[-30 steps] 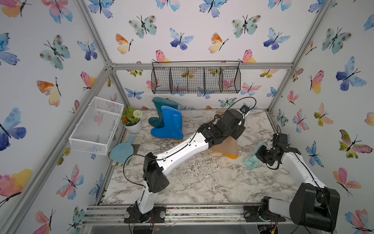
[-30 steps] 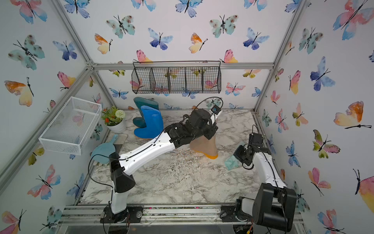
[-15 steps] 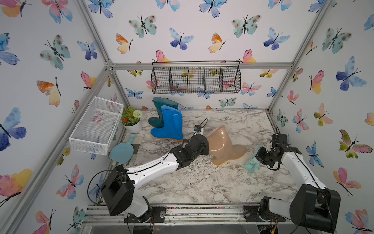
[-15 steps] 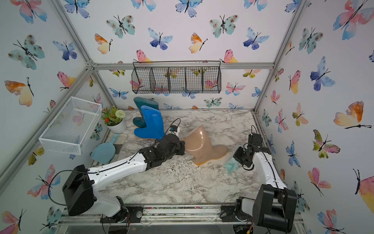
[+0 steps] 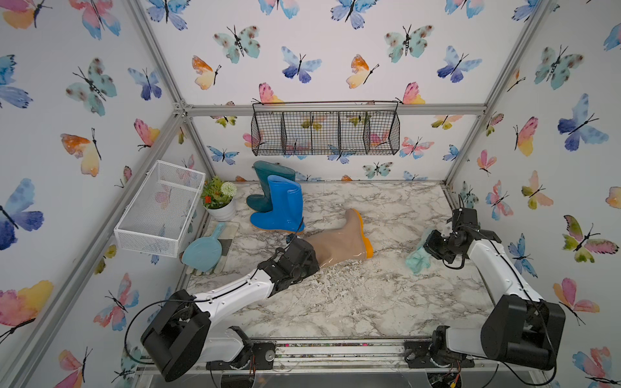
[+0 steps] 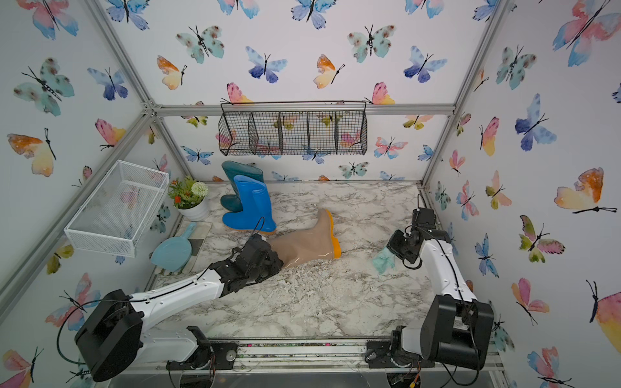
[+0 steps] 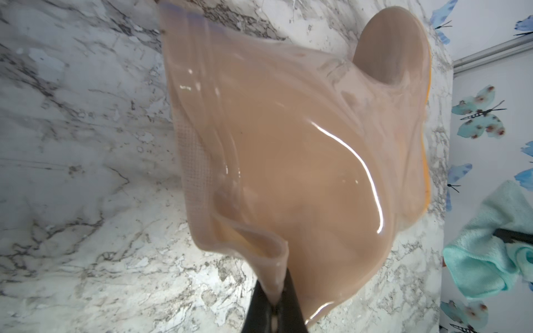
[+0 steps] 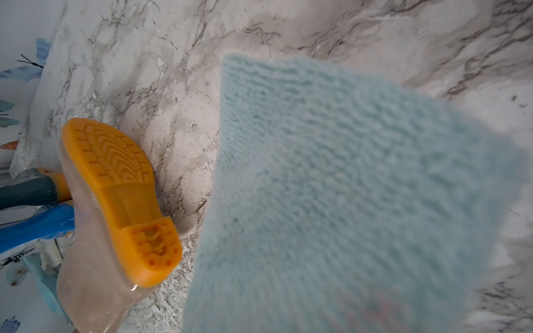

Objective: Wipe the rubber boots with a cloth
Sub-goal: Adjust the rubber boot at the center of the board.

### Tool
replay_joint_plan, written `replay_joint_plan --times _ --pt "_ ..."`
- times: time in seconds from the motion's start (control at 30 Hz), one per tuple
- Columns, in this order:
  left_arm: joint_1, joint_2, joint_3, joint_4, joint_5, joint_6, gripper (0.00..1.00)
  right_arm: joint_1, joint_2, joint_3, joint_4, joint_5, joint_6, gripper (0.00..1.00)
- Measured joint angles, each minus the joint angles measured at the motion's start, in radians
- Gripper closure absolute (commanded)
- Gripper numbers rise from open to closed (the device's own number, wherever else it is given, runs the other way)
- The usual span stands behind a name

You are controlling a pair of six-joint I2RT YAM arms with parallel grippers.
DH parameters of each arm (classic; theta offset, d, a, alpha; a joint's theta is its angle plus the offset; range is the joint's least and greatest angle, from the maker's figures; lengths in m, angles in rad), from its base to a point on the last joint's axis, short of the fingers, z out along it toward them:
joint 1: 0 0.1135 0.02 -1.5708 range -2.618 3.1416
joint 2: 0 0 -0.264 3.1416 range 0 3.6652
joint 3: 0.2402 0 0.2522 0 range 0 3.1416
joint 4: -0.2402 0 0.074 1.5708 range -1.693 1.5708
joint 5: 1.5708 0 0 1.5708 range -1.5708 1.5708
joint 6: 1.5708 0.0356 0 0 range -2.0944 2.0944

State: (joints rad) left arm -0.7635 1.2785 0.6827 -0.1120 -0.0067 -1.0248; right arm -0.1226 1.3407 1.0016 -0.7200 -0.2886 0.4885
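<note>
In both top views the beige boot (image 5: 339,242) lies sideways on the counter (image 5: 353,302), left hand (image 5: 304,257) clamped on its shaft rim, right hand (image 5: 431,245) clenching the cloth (image 5: 417,258) nearby; the left wrist view shows that rim pinched; the right wrist view, the cloth hanging close.

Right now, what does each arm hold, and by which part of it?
The left fingers pinch the beige boot by the rim of its shaft opening. The right fingers grip the cloth by a bunched upper fold.
</note>
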Motion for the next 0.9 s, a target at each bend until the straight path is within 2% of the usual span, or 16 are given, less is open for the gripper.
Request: replay_joint_plan --times 0.1,0.17,0.2,0.23,0.3,0.4,0.53,0.67,0.77,0.9 --pt "-0.010 -0.043 -0.032 -0.005 0.041 0.006 1.00 0.009 0.006 0.018 0.000 -0.007 0.000 0.99" --pt "-0.030 -0.082 -0.050 -0.029 0.055 0.026 0.77 0.016 0.010 0.027 0.000 -0.010 0.001 0.99" --pt "-0.045 -0.103 -0.053 -0.049 0.058 0.039 0.61 0.020 0.012 0.032 0.000 -0.012 0.001 0.99" --pt "-0.063 -0.124 -0.051 -0.077 0.057 0.055 0.52 0.025 0.015 0.037 0.000 -0.013 0.001 0.99" --pt "-0.093 -0.167 -0.029 -0.142 0.049 0.085 0.41 0.034 0.019 0.047 0.000 -0.015 0.002 0.99" --pt "-0.114 -0.220 0.034 -0.233 0.019 0.129 0.32 0.054 0.030 0.068 0.003 -0.017 0.009 0.99" --pt "-0.090 -0.311 0.059 -0.277 -0.049 0.177 0.31 0.117 0.064 0.101 0.016 -0.016 0.028 0.99" --pt "0.051 -0.390 -0.017 -0.244 -0.029 0.213 0.31 0.252 0.128 0.160 0.036 -0.009 0.053 0.99" --pt "0.218 -0.398 -0.119 -0.159 0.066 0.231 0.38 0.363 0.173 0.178 0.074 -0.014 0.075 0.99" --pt "0.435 -0.290 -0.240 0.009 0.261 0.241 0.47 0.480 0.235 0.178 0.105 -0.029 0.096 0.99"
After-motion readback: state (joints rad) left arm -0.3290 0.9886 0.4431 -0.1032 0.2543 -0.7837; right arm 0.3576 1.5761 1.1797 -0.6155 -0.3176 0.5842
